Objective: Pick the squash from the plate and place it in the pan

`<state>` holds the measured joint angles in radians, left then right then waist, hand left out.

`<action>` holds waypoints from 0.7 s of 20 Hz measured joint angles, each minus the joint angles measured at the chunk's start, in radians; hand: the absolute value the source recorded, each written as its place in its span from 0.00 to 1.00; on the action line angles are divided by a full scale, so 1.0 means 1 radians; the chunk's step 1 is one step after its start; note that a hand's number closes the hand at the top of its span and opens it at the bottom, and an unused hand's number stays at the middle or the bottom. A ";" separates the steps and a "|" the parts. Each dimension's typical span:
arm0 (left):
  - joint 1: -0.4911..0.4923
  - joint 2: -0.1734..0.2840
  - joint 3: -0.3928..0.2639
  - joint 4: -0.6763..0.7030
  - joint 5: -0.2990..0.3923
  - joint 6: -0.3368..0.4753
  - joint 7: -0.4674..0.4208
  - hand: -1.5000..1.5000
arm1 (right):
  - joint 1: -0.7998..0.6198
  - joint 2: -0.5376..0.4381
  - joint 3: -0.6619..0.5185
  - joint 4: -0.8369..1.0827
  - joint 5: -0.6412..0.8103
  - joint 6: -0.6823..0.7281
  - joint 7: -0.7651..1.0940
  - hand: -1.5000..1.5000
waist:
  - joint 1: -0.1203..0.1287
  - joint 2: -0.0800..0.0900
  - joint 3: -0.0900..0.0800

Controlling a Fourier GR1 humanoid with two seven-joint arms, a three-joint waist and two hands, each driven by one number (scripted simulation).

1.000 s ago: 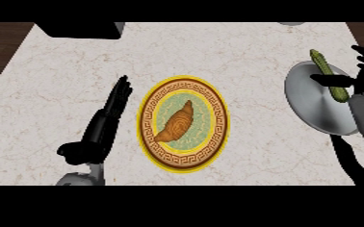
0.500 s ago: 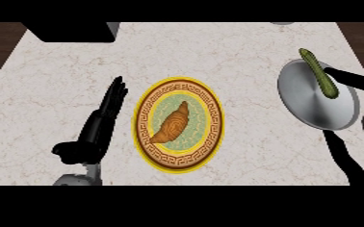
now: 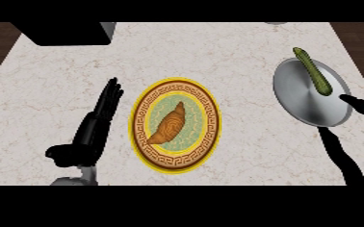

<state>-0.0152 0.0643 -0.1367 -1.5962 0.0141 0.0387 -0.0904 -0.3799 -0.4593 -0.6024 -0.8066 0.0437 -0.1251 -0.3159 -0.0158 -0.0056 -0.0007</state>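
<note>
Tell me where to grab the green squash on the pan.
Probably pinch the squash at its middle, across its narrow width, coming from the right: it is long and slim, lies slantwise over the pan's upper rim, and the right hand is nearest.

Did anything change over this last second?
The pan, with the green squash across its rim, stayed in place; the view shifted slightly. The right hand released the squash. The plate, its croissant and the open left hand barely shifted.
</note>
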 measured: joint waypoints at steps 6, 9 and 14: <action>-0.004 -0.003 0.014 0.021 0.000 -0.012 -0.020 0.50 | 0.212 0.067 0.030 -0.271 -0.062 0.084 0.008 0.00 | 0.004 0.002 0.000; 0.002 -0.013 0.003 0.008 -0.015 -0.005 -0.011 0.50 | 0.312 0.111 0.047 -0.407 -0.071 0.081 0.026 0.00 | 0.006 0.003 0.000; 0.002 -0.017 0.007 -0.011 -0.017 -0.018 0.008 0.50 | 0.406 0.139 0.072 -0.540 -0.064 0.086 0.065 0.00 | 0.011 0.004 0.000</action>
<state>-0.0130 0.0475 -0.1299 -1.6071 -0.0024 0.0207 -0.0822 0.0260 -0.3201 -0.5299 -1.3468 -0.0207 -0.0396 -0.2508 -0.0048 -0.0016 -0.0004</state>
